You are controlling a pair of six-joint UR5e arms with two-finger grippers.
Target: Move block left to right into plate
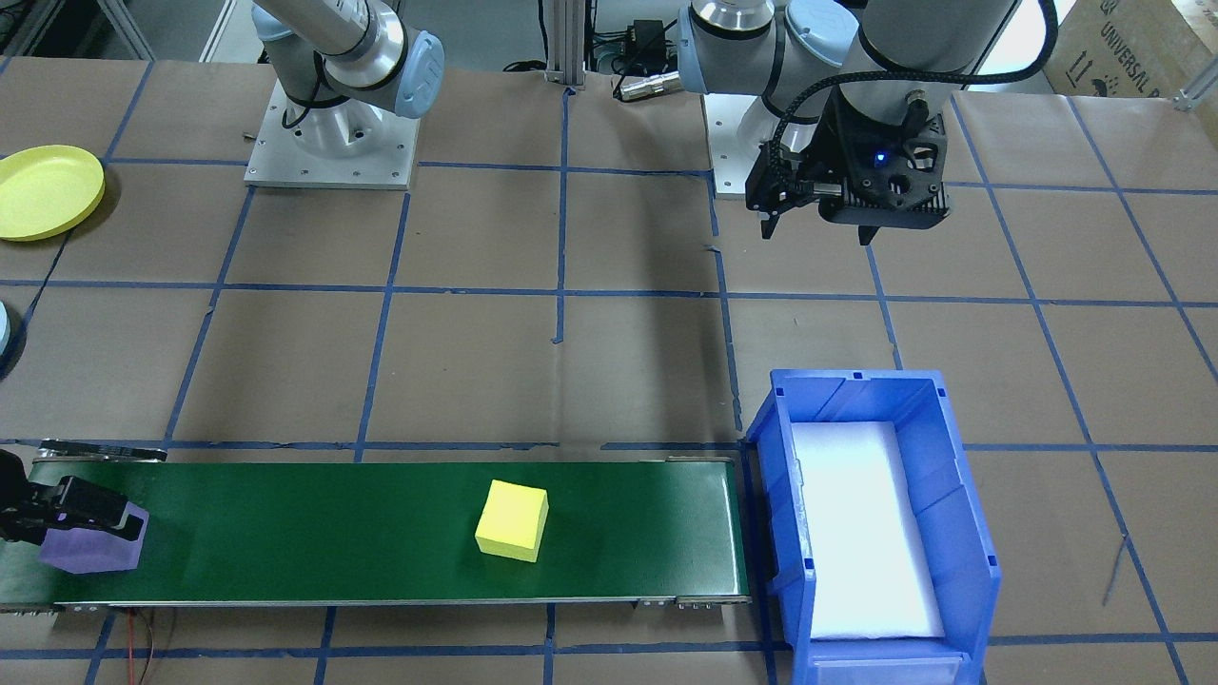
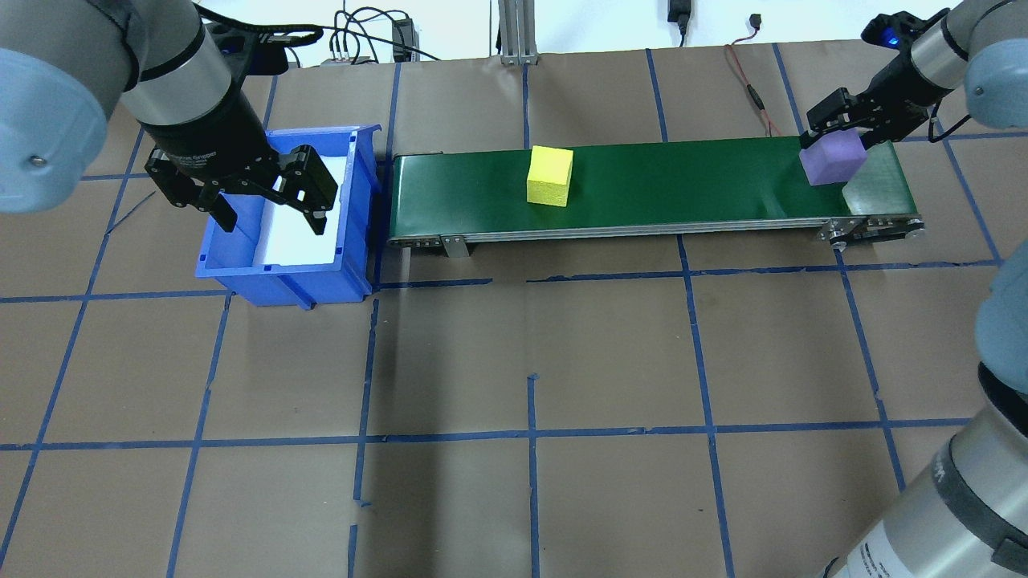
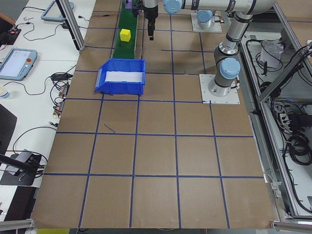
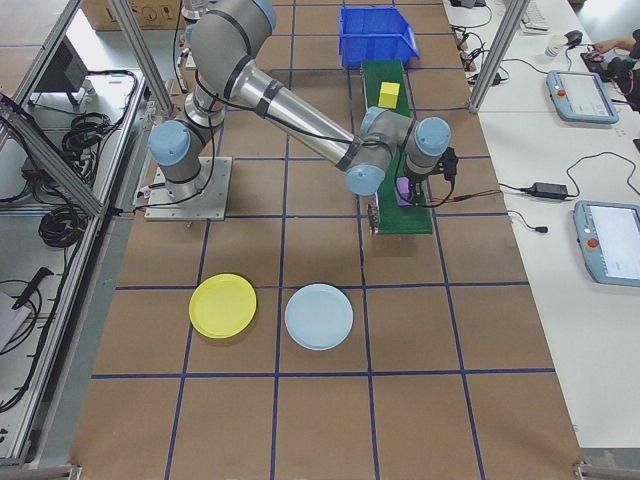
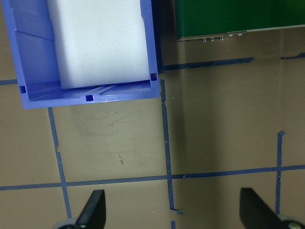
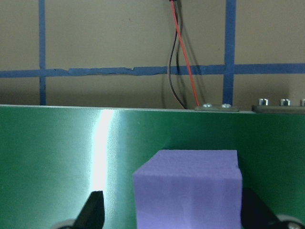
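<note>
Purple block looks like light, squishy foam; right hand sits open around its flat sides, left hand open, idle.

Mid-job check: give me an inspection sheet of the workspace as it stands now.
Surface: brown table gridded with blue tape; green conveyor belt across it.
Job's things: purple block at the belt's end; yellow block mid-belt; yellow plate empty.
Clutter: blue bin at the belt's other end; light blue plate.
End effectors: right end effector around the purple block, contact unclear; left end effector open, above the table beside the bin.
Cables: red and black wires beside the belt.
Surroundings: tablets on side benches.
</note>
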